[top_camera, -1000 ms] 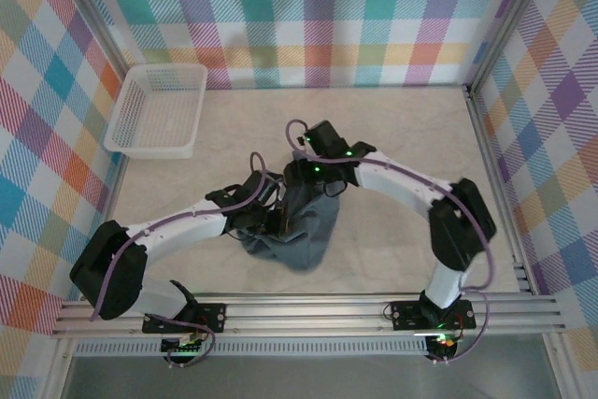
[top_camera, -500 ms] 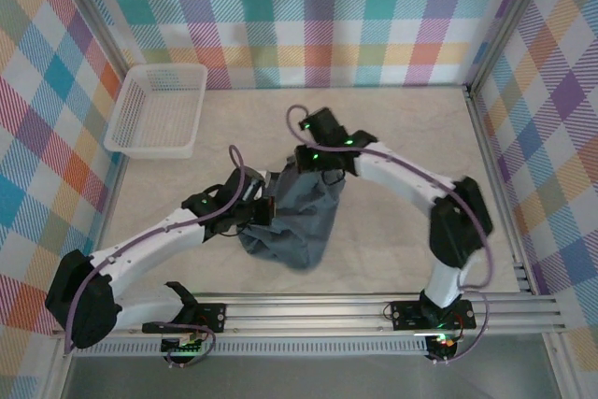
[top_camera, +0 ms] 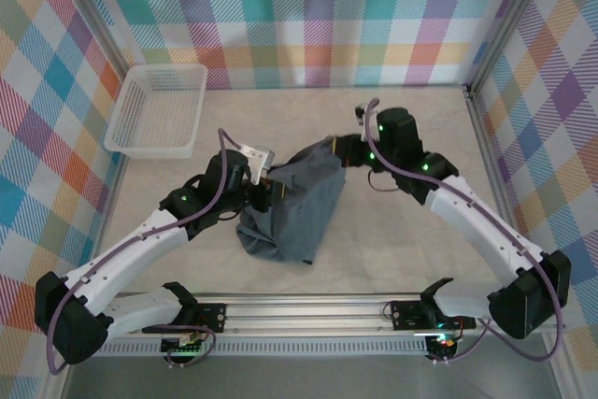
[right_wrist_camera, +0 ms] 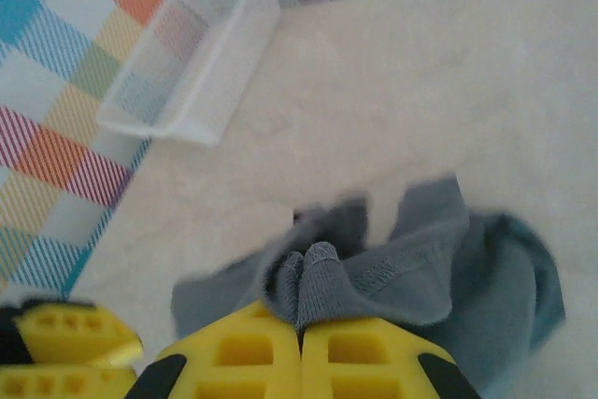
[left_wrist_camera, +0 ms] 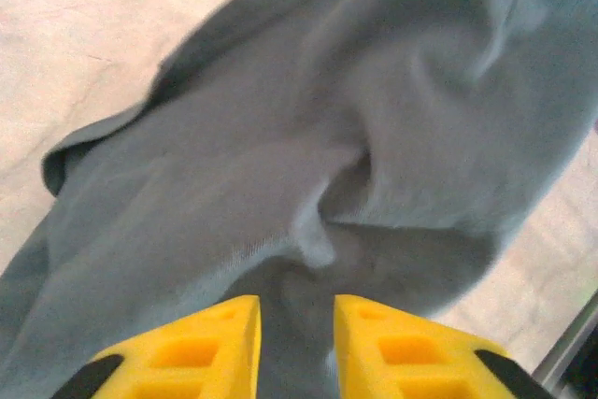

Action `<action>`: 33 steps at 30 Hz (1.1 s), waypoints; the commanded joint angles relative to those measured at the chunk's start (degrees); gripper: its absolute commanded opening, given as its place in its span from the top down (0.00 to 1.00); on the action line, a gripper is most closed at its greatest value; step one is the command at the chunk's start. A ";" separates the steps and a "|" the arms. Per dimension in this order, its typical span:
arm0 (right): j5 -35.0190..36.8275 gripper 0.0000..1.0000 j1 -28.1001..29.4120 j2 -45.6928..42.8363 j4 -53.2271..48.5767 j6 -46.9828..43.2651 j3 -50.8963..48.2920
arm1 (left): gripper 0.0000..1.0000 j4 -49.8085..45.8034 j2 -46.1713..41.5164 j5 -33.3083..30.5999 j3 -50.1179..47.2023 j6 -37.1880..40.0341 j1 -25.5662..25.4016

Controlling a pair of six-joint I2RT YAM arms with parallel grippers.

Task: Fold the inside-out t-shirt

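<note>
The dark slate-grey t-shirt [top_camera: 297, 205] hangs bunched between my two grippers above the middle of the table, its lower end resting on the surface. My left gripper [top_camera: 272, 190] is partly open at the shirt's left edge; in the left wrist view grey fabric [left_wrist_camera: 308, 165] runs down between the yellow fingers [left_wrist_camera: 196, 348] of that gripper [left_wrist_camera: 297, 304]. My right gripper [top_camera: 339, 149] is shut on the top right corner; in the right wrist view a ribbed hem of the shirt [right_wrist_camera: 308, 273] is pinched in that gripper [right_wrist_camera: 301, 313]. The yellow patch is hidden.
A white lattice basket [top_camera: 155, 109] stands at the back left of the table, also in the right wrist view as the basket [right_wrist_camera: 192, 58]. Checked walls and aluminium rails [top_camera: 308, 310] enclose the cream table [top_camera: 435, 121].
The two grippers have pulled apart: the right arm swung out to the right, the left moved up. The shirt has spread wider between them.
</note>
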 commanded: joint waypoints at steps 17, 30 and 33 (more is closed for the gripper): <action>-21.48 0.67 3.69 -4.74 -8.49 0.30 -26.29 | 0.36 0.98 20.28 7.63 6.05 -8.41 -0.17; 1.15 0.31 5.32 2.72 -12.03 1.18 -14.54 | 0.37 -14.37 28.01 -10.48 9.07 -7.52 -0.85; -5.48 0.31 7.94 5.68 -6.88 -0.45 -13.71 | 0.94 -12.98 29.84 -6.58 10.22 -7.27 -0.83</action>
